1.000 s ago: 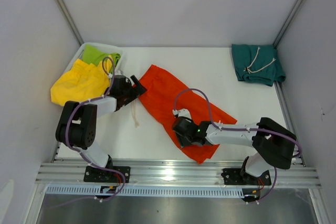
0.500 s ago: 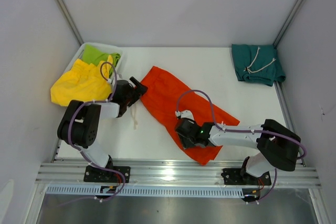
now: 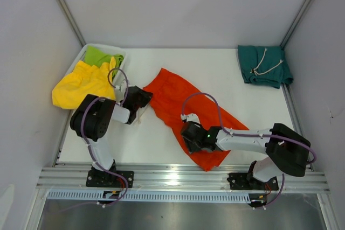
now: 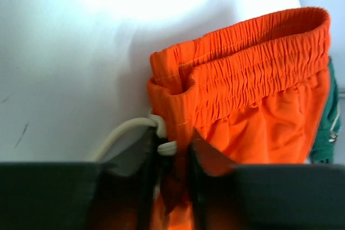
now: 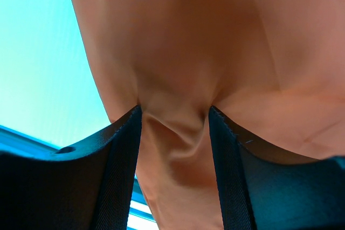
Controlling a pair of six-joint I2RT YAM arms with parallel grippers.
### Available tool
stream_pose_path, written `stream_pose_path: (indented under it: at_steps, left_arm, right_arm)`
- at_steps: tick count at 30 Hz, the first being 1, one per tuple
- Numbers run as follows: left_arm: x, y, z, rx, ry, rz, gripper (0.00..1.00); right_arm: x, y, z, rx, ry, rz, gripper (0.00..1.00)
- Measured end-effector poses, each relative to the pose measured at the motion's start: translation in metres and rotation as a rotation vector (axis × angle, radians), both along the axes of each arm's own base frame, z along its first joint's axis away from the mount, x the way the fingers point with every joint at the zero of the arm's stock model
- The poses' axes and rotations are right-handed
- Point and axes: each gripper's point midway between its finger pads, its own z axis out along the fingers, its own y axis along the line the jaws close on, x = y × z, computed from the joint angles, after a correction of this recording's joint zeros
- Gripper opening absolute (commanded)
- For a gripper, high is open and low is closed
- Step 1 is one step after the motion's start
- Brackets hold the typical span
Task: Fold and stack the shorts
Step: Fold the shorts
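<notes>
Orange shorts (image 3: 183,106) laid slantwise across the middle of the white table (image 3: 215,68), waistband (image 4: 248,63) at the far-left end, leg hem at the near end by the right arm's base. Left gripper (image 3: 141,98) closed tight on the waistband corner, just beside the exit of the white drawstring (image 4: 124,133); in the left wrist view, only a thin sliver of cloth between nearly meeting fingers (image 4: 148,187). Right gripper (image 3: 192,136) low over the near-left edge of the leg; in the right wrist view, jaws drawn partway in on a gathered fold of cloth, puckered against both pads (image 5: 121,160). Held only at the waistband end, the right gripper not yet closed on the leg, probably to keep the garment taut along one side so as to carry that side over in a single fold; judged an early folding step, no crease yet visible. Teal shorts (image 3: 264,65) already folded at the far-right corner, well apart, likely the base of the stack. Yellow shorts (image 3: 81,87) and lime-green shorts (image 3: 99,56) heaped at the far left, partly in a white bin (image 3: 82,52), awaiting their turn. Risks, as judged: loose drawstring trapped under the fold, or thin cloth slipping from the left pinch.
</notes>
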Motion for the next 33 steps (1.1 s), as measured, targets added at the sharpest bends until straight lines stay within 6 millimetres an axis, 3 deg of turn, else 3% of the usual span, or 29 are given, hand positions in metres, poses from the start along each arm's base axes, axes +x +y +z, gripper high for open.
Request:
stream_pose_path:
  at_steps: [1, 2, 3, 12, 17, 27, 33]
  left_arm:
    - [-0.001, -0.001, -0.003, -0.003, -0.001, 0.002, 0.15]
    - [-0.002, -0.001, -0.004, -0.005, -0.005, 0.003, 0.01]
    - [-0.002, -0.001, -0.004, -0.011, -0.007, 0.008, 0.00]
    - [-0.005, 0.009, 0.018, 0.064, -0.100, 0.005, 0.00]
    - [-0.019, 0.024, 0.055, 0.156, -0.186, 0.026, 0.00]
    - [-0.058, 0.055, 0.128, 0.349, -0.373, 0.119, 0.00]
    - [-0.084, 0.071, 0.128, 0.409, -0.367, 0.164, 0.00]
  right_arm:
    - [0.000, 0.000, 0.000, 0.000, 0.000, 0.000, 0.55]
    - [0.000, 0.000, 0.000, 0.002, 0.000, 0.000, 0.55]
    - [0.000, -0.001, 0.000, 0.004, -0.001, 0.000, 0.55]
    - [0.003, -0.006, 0.001, 0.041, 0.030, -0.016, 0.57]
    - [0.008, -0.009, 0.003, 0.063, 0.051, -0.020, 0.71]
    - [0.010, -0.010, 0.020, 0.163, 0.151, 0.015, 0.73]
    - [0.029, 0.006, 0.050, 0.261, 0.128, 0.045, 0.68]
